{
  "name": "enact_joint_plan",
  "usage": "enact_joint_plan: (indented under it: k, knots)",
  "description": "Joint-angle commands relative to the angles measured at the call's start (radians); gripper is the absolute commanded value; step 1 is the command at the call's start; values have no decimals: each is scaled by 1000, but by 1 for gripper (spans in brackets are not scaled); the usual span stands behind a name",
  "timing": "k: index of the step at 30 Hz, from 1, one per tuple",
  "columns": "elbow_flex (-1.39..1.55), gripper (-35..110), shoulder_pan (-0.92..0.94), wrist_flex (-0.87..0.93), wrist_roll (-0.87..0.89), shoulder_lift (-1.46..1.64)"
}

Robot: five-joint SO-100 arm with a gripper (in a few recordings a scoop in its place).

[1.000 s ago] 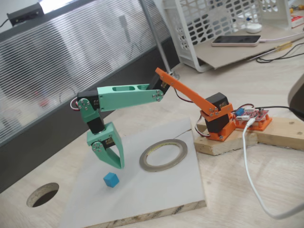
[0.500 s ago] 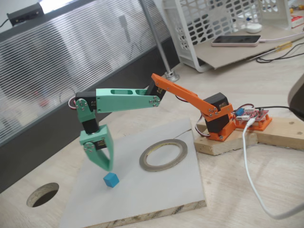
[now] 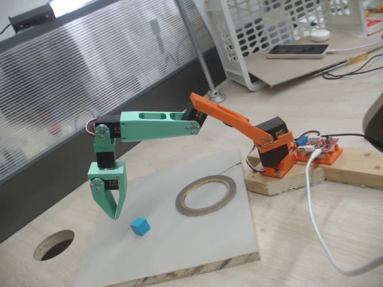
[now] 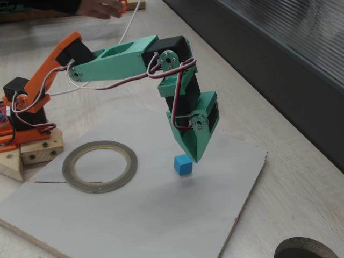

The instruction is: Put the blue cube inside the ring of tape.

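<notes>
Fixed views | gripper point(image 3: 114, 212) tips together, holding nothing | blue cube point(image 3: 140, 226) on board, just beside tips, apart

- I see a pale wooden tabletop point(image 3: 335, 239) with a dark round hole point(image 3: 54, 245) cut in it.
- A white board point(image 3: 179, 245) lies flat on it.
- Behind runs a ribbed translucent panel point(image 3: 90, 66) above a dark strip, lit brightly from the top.
- At the back stands a white lattice basket point(image 3: 269, 30), with a phone point(image 3: 297, 51) beside it.
</notes>
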Motion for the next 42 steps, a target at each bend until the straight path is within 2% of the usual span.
enact_joint_plan:
  k: [1, 17, 24, 27, 36, 42]
  knots:
    - [-9, 2, -5, 5, 15, 32]
    - [-8, 2, -6, 8, 14, 32]
    - [95, 4, -6, 8, 8, 46]
    - [100, 12, -6, 8, 8, 46]
    - [101, 49, -6, 21, 18, 46]
    - [95, 56, -8, 114, 17, 46]
